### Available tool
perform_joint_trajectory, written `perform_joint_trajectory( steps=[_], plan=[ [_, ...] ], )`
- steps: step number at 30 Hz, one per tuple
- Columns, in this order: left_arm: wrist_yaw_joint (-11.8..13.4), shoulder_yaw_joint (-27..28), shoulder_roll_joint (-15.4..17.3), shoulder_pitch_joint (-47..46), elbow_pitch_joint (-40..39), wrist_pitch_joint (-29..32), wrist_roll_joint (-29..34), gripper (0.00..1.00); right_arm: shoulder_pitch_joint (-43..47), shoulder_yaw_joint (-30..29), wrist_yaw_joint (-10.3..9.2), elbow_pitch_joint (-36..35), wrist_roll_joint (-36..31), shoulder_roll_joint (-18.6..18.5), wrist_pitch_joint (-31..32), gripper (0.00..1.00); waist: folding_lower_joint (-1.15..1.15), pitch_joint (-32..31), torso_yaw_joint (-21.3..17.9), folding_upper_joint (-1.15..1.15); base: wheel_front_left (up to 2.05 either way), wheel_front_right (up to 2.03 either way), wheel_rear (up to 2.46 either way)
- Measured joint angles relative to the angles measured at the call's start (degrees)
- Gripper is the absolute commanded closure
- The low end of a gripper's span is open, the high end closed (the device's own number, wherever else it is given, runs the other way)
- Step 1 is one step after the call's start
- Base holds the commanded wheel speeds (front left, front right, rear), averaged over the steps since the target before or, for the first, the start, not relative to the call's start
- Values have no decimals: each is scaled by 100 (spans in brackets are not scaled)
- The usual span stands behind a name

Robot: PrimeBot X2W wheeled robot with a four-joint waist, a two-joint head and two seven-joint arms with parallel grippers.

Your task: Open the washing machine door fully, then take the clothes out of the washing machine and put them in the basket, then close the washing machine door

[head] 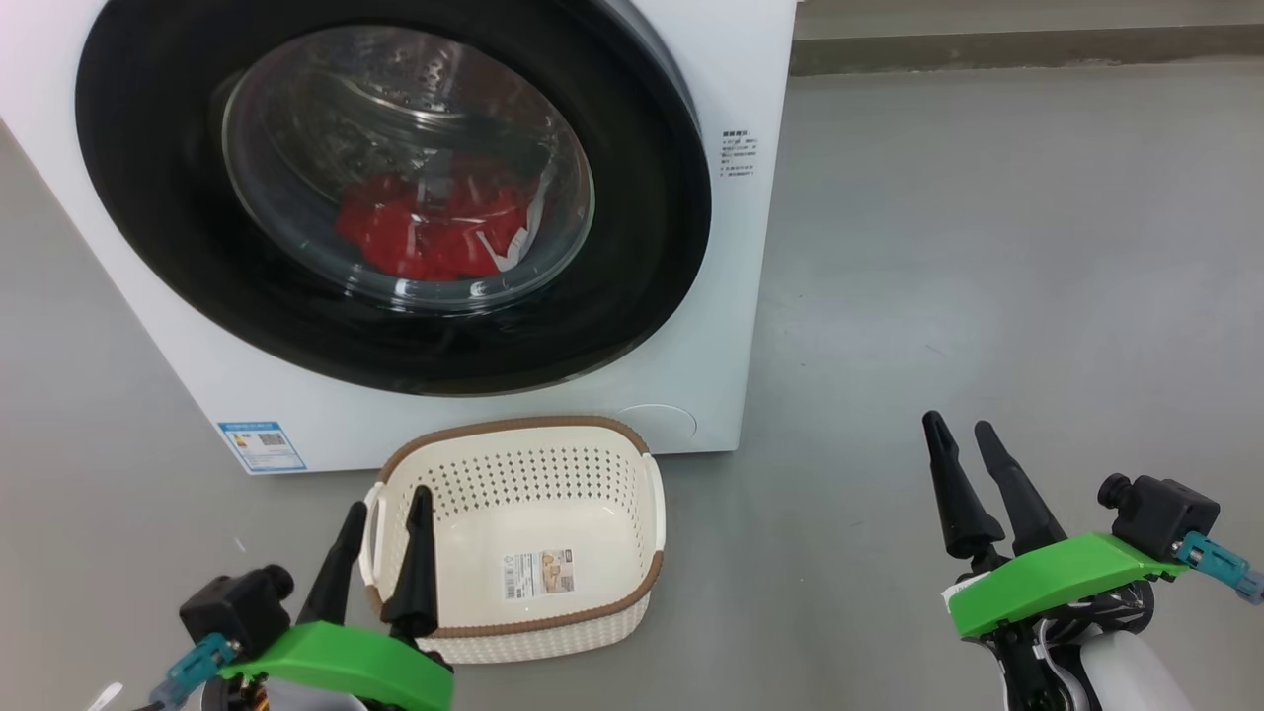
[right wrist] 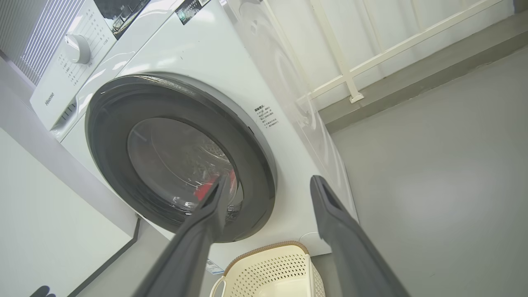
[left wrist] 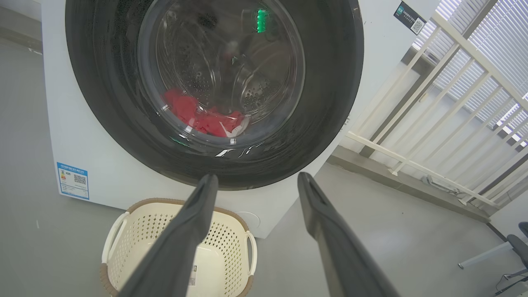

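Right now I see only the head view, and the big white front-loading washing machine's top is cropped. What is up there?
Observer: From the right wrist view, a round white dial on the washing machine's control panel.
Operator: And beyond the machine, toward the wall?
Observer: A white barred railing with slatted window blinds behind it, in the left wrist view.
Operator: Anything on the floor there?
Observer: What looks like a chair with a white leg, at that view's edge.
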Motion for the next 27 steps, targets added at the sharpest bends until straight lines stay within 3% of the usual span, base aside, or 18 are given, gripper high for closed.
perform_joint_trajectory(
  steps=[27],
  plan=[
    [401,-88,16,-339,232,-457,1739,0,-460,151,0,397,-1752,-46,-438,0,0,-30,-20,0,0,0,0]
  ],
)
